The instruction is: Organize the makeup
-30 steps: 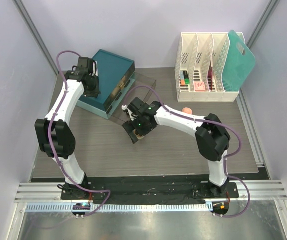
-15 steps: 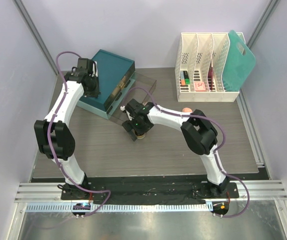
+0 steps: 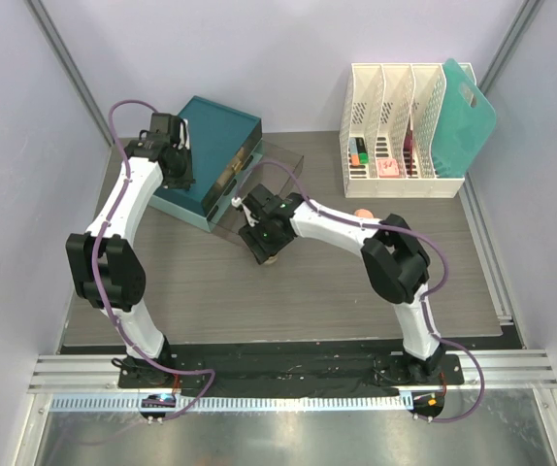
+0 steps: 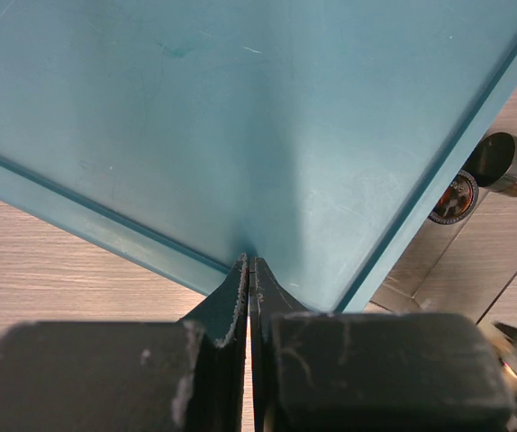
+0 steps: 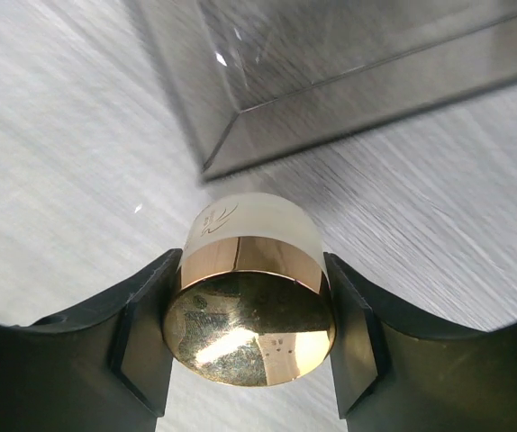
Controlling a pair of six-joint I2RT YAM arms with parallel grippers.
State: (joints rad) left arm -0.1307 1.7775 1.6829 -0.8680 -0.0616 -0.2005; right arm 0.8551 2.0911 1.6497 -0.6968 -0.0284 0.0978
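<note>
Grey wood-grain table [image 3: 356, 291] carries a teal box [image 3: 215, 126]. Right jaws clench a frosted jar [image 5: 249, 243] with a gold lid, just beside the box's clear drawer [image 5: 349, 63]. Left jaws sit pressed together at the box's top.

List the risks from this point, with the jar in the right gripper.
The right gripper grips the jar by its smooth round sides, so it may slip or twist. The corner of the clear drawer lies just ahead; moved forward low, the jar could strike its wall. The left gripper, shut, seems to steady the box; if it lifts, a knock might shift box and drawer.
</note>
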